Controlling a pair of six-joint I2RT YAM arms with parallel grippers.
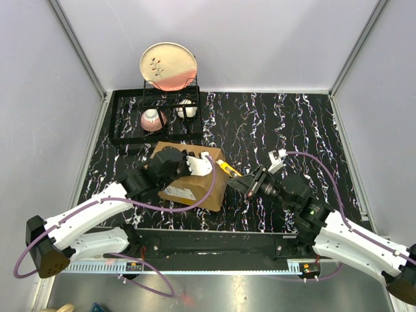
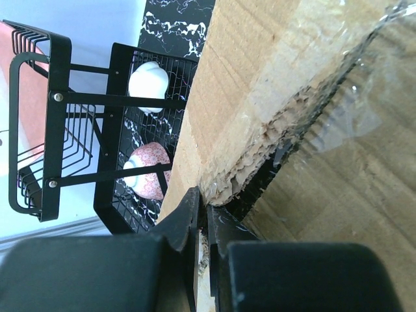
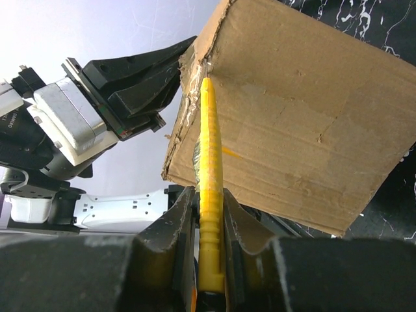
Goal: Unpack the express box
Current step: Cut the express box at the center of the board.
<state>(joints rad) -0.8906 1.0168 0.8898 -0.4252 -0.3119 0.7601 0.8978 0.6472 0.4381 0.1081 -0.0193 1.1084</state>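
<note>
Left fingers (image 2: 186,220) are shut at the torn edge of the box (image 3: 312,130). Right fingers (image 3: 179,224) hold a yellow cutter (image 3: 209,162) touching its corner.

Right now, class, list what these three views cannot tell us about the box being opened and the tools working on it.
1. Contents of the express box: all views, its own cardboard covers them.
2. Blade tip of the yellow cutter: right wrist view, lost against the box corner.
3. Print on the label: top view, too small.
4. Whether the left end effector pinches tape: left wrist view, its shut fingers hide the spot.
</note>
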